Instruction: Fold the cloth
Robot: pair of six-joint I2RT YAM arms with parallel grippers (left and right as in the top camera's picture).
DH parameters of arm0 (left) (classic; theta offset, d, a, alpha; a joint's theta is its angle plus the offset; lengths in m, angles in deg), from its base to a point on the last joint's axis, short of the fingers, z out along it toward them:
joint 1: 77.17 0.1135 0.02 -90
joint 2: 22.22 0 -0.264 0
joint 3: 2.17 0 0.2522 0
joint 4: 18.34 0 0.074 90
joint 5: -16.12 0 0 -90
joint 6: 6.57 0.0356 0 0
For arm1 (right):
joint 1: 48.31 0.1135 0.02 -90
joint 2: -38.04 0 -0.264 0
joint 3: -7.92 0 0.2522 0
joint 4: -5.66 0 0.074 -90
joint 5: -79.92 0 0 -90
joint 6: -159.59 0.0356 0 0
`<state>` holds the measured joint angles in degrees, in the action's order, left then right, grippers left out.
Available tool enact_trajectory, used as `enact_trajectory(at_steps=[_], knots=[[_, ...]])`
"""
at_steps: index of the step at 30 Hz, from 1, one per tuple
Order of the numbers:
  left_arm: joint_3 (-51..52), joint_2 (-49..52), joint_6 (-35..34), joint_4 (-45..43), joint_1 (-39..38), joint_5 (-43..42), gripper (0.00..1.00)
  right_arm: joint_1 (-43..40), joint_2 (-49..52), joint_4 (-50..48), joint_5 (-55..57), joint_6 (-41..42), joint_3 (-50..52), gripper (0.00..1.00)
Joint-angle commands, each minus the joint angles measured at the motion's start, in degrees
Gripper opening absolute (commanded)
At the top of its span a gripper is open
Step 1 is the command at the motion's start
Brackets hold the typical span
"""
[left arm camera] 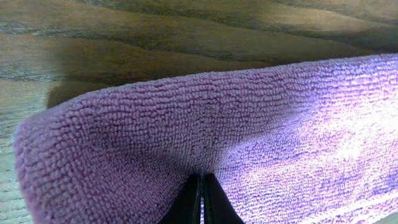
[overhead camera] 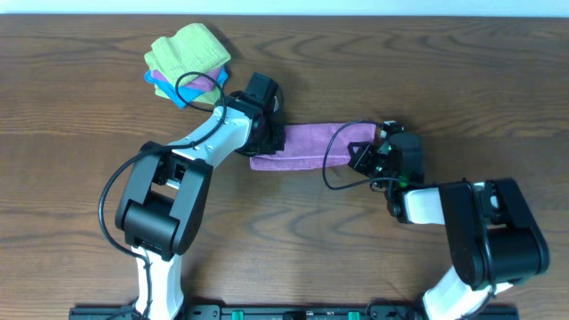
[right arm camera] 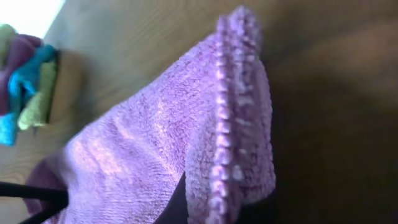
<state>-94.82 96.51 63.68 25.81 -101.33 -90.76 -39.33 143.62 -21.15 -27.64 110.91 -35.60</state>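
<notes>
Cloth (overhead camera: 307, 142), purple, lies as a long narrow strip at the middle of the wooden tabletop (overhead camera: 71, 98), stretched left to right between both arms. Pile of folded cloths (overhead camera: 187, 58) sits far left, apart from it. Left gripper (overhead camera: 271, 138) is pressed together, pressing down on the strip's left end. Right gripper (overhead camera: 366, 156) pinches the right end at its hemmed edge, which looks lifted. Risk: the right-hand bite appears shallow, so uneven pull between the arms could drag the hem free or shear the layers, leaving a skewed fold.
</notes>
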Motion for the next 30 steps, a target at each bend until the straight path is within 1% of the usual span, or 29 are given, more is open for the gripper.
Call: enact_trajectory(at_steps=[1, 4, 11, 17, 20, 26, 30], knots=[[0.24, 1.16, -1.51, 1.14, -0.24, -1.4, 0.06, 0.81, -0.59, -3.5, -1.62, -1.31, 0.52, 0.02], [0.24, 1.14, -2.78, 1.03, -0.24, -1.81, 0.06, 0.87, -3.04, -3.8, -2.71, -1.31, 0.42, 0.01], [-0.22, 1.14, -2.8, 0.63, -0.24, -2.23, 0.06, 1.01, -8.79, -3.78, -5.86, -1.33, 0.24, 0.02], [-1.62, 1.14, -2.8, 0.42, -0.24, -2.19, 0.06, 3.89, -11.52, -2.8, -6.91, -1.31, -1.4, 0.02], [-2.38, 1.14, -2.78, 0.42, -0.24, -2.19, 0.06, 6.69, -11.52, 0.35, -6.82, -2.36, -3.76, 0.01], [-3.04, 1.14, -2.78, 0.17, -0.2, -2.16, 0.06, 12.85, -11.5, 11.72, -3.37, -8.2, -10.62, 0.01], [-3.04, 1.14, -2.78, -0.31, -0.17, -2.14, 0.06, 15.61, -11.5, 16.92, -1.57, -10.25, -13.86, 0.01]])
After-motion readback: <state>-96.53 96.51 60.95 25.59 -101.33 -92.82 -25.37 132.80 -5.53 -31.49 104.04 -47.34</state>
